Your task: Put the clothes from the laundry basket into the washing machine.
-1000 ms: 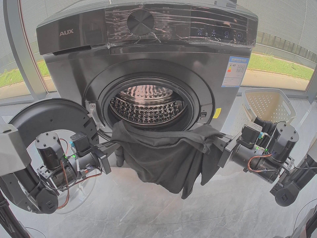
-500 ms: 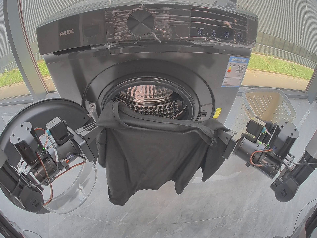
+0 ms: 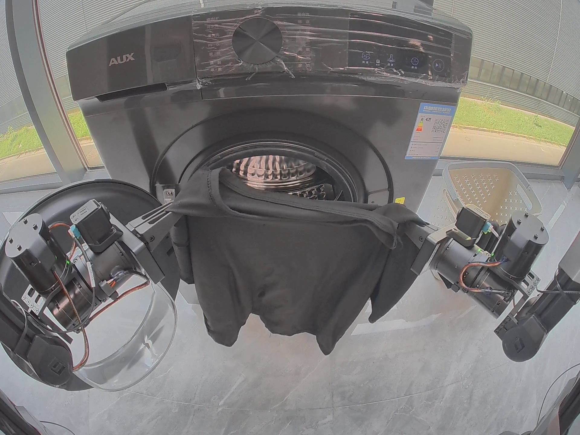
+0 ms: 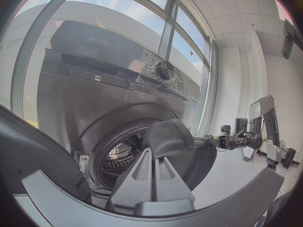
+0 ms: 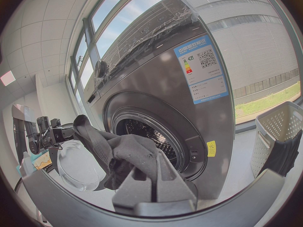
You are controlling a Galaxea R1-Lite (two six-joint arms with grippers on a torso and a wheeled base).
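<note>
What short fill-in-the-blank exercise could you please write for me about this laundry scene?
1. The T-shirt, held by the left gripper and right gripper, is ____ in colour.
2. The washing machine's door stands ____.
3. The laundry basket stands on the robot's ____ side.
Missing words: black; open; right.

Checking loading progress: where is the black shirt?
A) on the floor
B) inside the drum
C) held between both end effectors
C: the left end effector and right end effector each clamp one end of the shirt, hanging before the washing machine.
</note>
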